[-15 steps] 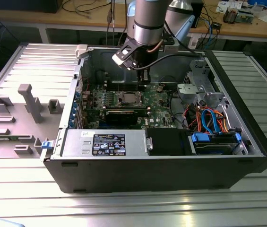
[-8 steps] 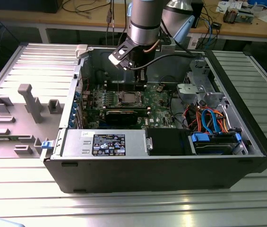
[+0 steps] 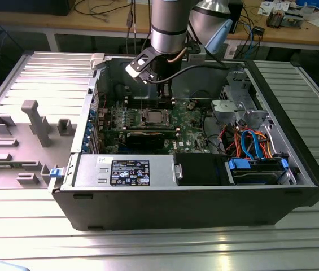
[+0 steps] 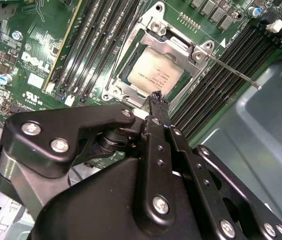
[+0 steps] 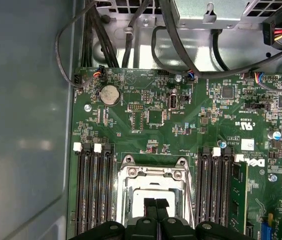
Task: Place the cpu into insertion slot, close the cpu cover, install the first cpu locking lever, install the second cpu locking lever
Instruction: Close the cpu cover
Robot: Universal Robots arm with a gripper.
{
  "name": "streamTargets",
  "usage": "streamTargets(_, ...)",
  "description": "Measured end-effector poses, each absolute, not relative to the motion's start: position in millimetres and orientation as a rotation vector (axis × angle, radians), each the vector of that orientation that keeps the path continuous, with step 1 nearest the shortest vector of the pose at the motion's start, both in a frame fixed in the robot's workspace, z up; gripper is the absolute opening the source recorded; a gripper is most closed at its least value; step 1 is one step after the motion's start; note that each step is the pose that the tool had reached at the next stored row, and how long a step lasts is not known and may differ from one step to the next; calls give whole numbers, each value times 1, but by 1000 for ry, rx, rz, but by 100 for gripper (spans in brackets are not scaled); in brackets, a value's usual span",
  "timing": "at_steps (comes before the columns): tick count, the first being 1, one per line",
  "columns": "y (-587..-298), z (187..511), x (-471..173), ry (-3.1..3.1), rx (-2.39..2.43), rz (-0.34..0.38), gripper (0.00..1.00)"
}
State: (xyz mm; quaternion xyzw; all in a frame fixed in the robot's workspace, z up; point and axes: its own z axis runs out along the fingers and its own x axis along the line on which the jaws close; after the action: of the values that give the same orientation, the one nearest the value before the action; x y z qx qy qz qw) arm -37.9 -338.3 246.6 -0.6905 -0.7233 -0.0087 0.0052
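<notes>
Just below the gripper (image 4: pixel 155 97), closed and empty, the cpu (image 4: pixel 154 74) lies in the insertion slot (image 4: pixel 114 91) under the cpu cover (image 4: pixel 173 46); the case (image 3: pixel 176 206) rests on a ribbed metal table (image 3: pixel 148 248), wooden bench (image 3: pixel 317 35) beyond.

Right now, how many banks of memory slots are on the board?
2. One bank and the other bank flank the cpu; more may be hidden.
</notes>
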Motion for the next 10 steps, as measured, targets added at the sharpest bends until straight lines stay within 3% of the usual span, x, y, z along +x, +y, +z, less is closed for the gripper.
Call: streamTargets(10,-338,246,-39,-2265,-2162,-27,11)
